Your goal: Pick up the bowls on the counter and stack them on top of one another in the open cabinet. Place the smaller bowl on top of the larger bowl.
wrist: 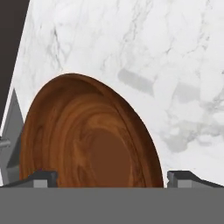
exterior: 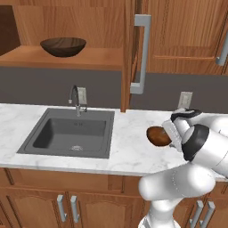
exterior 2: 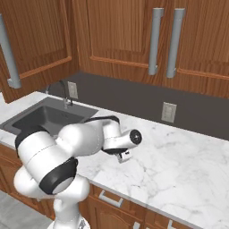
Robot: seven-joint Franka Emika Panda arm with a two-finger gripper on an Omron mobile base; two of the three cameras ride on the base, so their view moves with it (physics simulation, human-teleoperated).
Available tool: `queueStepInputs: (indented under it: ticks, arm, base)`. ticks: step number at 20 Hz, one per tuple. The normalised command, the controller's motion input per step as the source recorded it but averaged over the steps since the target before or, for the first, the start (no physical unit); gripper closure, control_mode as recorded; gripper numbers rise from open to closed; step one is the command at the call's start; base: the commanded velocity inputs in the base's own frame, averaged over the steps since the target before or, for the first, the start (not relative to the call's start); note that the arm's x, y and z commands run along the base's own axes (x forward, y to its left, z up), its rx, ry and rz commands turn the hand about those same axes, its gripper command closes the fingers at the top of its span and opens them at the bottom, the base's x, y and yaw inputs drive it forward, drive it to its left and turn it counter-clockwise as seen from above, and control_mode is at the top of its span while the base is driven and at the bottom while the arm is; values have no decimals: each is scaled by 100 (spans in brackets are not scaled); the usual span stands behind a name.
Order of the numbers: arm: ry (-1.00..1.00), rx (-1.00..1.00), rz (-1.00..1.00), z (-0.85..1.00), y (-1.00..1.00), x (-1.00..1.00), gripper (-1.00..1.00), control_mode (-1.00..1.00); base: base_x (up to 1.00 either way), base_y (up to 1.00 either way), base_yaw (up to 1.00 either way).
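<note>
Hand view: the smaller bowl [wrist: 92, 140], reddish-brown and glossy inside, sits on the counter [wrist: 175, 65] directly ahead of my gripper [wrist: 107, 177], whose two dark fingertips [wrist: 41, 177] stand wide apart, one at each side of the bowl, closed on nothing. I read this as the approach to the second pick. The larger bowl [exterior: 63, 46] rests on the shelf of the open cabinet [exterior: 95, 58], so half the stacking appears done, and the small bowl remains to be lifted and set inside it.

The next move, as I judge it, calls for lowering the hand until the fingers bracket the rim (or one wall of it), then closing; the glossy curved wood may slip if I grip too near the lip.

Left base view: the small bowl lies on the marble to the right of the sink [exterior: 71, 133], just beside the hand. The arm folds low, its elbow bulking toward the camera and the forearm reaching forward over the counter edge.

Right base view: the wrist is turned nearly level, the hand pointing down and away toward the worktop.
</note>
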Motion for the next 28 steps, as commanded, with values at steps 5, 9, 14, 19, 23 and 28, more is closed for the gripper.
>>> queueStepInputs:
  ticks: [5,9,14,19,23,28]
  arm:
    - [0,-1,0,-24,-3,23,-100,-100]
    - [0,-1,0,-27,0,16,-100,-100]
    - [0,0,0,-28,4,4,-100,-100]
    - [-1,0,0,-22,13,6,100,-100]
    - [-4,0,0,-17,9,3,100,-100]
    - [-5,0,0,-17,6,1,100,-100]
  base:
    - [0,0,0]
    - [0,0,0]
    - [0,0,0]
    - [0,0,0]
    - [0,0,0]
    - [0,0,0]
